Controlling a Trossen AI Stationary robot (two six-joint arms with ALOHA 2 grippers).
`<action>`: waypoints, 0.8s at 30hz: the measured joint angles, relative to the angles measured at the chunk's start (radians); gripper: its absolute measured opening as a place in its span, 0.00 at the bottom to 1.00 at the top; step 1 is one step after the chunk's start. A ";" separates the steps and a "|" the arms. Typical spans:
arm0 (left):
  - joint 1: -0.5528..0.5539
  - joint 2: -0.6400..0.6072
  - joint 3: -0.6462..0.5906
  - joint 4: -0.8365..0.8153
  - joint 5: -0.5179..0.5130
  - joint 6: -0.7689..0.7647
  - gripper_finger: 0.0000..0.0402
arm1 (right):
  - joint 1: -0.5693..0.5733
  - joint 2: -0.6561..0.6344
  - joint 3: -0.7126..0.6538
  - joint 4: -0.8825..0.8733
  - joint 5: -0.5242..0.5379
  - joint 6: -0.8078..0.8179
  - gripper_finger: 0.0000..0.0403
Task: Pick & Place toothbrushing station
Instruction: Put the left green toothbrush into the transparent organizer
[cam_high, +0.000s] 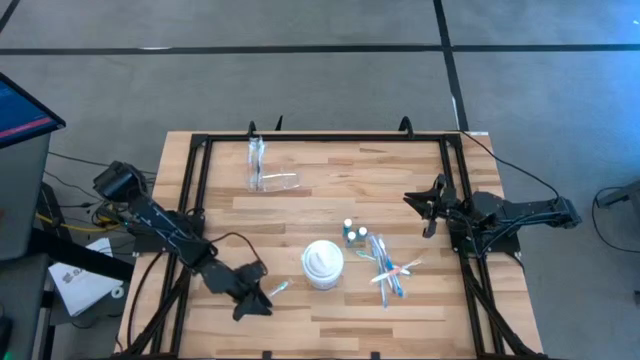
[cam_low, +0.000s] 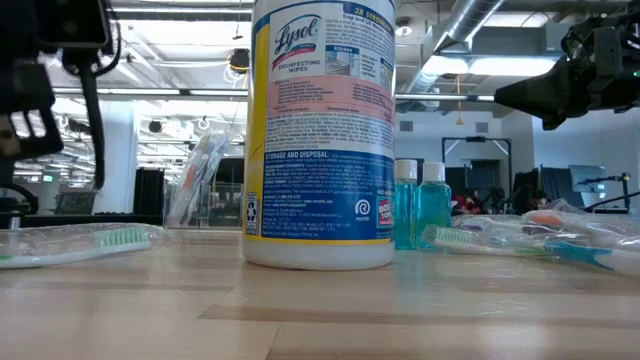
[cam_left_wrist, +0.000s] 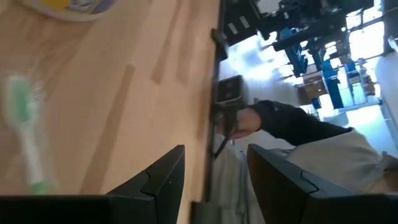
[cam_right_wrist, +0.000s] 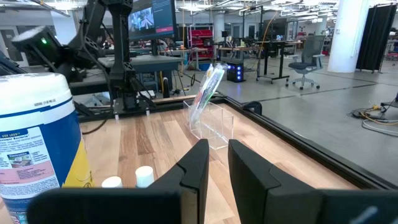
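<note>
Wooden tabletop (cam_high: 400, 310): left gripper (cam_high: 262, 298) lower left, fingers spread, empty, beside green toothbrush (cam_high: 279, 287); right gripper (cam_high: 428, 208) fingers narrow, empty; clear box (cam_high: 272, 181) blurred in low view.

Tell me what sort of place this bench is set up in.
Likely an open robotics lab or workshop: exposed ceiling ducts overhead, office chairs and equipment benches across a wide grey floor, monitors on stands, and two robot arms mounted at a framed wooden table.

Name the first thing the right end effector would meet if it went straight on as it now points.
Probably the clear box, straight ahead of the right end effector with only bare table between; depth is uncertain.
</note>
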 joint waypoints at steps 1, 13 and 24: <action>0.006 -0.001 0.015 -0.014 0.008 0.000 0.42 | 0.000 0.000 0.000 0.000 0.000 0.000 0.13; 0.128 -0.006 0.212 -0.517 0.185 -0.021 0.35 | 0.000 0.000 0.000 0.000 0.000 0.000 0.13; 0.194 -0.007 0.218 -0.632 0.201 0.001 0.33 | 0.000 0.000 0.000 0.000 0.000 0.000 0.13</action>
